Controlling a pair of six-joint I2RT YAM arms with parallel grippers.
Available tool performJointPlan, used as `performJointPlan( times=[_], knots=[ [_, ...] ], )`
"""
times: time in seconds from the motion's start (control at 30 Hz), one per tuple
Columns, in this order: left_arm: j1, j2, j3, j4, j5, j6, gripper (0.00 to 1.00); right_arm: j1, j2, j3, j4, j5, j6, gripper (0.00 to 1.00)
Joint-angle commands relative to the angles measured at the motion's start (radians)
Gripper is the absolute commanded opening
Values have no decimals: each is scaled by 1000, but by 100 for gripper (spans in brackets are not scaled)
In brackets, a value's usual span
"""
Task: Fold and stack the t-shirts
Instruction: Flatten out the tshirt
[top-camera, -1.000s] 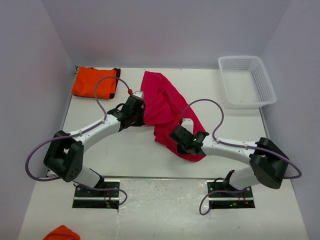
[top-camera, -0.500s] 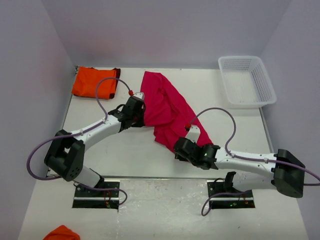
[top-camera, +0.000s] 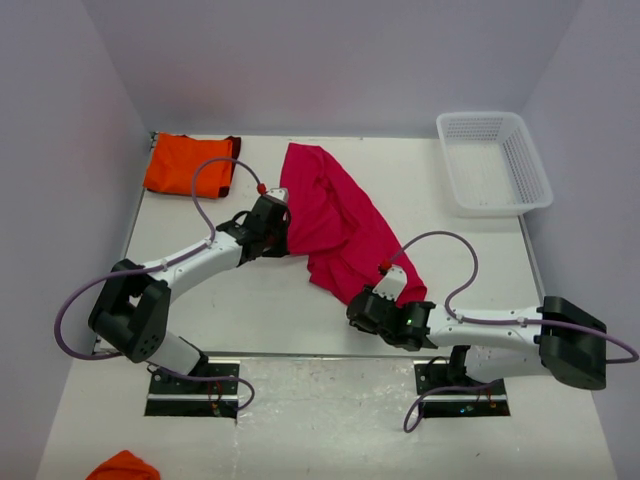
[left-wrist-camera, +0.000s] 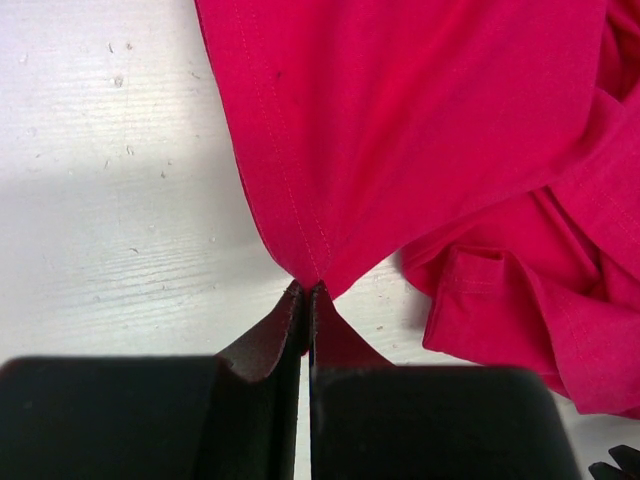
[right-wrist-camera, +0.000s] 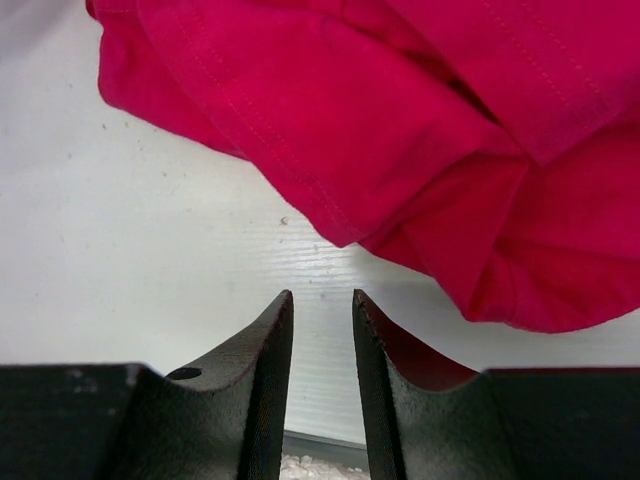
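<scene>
The crimson-pink t-shirt (top-camera: 335, 225) lies crumpled in a diagonal band across the middle of the table. My left gripper (top-camera: 278, 224) is at its left edge, shut on the stitched hem (left-wrist-camera: 308, 262), which pulls the cloth (left-wrist-camera: 420, 130) to a point at the fingertips. My right gripper (top-camera: 360, 309) sits low at the shirt's near corner, open and empty, its jaws (right-wrist-camera: 322, 295) a short gap from the bunched folds (right-wrist-camera: 400, 120). The orange t-shirt (top-camera: 187, 163), with its dark maroon edge, lies folded at the far left corner.
A white lattice basket (top-camera: 492, 160) stands at the far right corner. The table's near edge (top-camera: 300, 353) runs just below my right gripper. A lump of orange cloth (top-camera: 122, 466) lies off the table at the bottom left. Cables loop over both arms.
My right gripper has come off the shirt's lower fold, opened, and drawn back toward the near table edge. The left gripper has kept its hold and place.
</scene>
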Motion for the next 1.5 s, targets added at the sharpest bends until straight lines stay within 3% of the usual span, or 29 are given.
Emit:
performJointPlan(
  times=[0.0, 0.53, 1.47],
  knots=[
    [-5, -23, -5, 35, 10, 17, 0, 1, -3, -18, 5, 87, 70, 32],
    [-11, -41, -13, 27, 10, 23, 0, -101, 72, -20, 90, 61, -10, 31],
    [-11, -34, -14, 37, 19, 27, 0, -115, 119, 66, 120, 37, -136, 31]
  ],
)
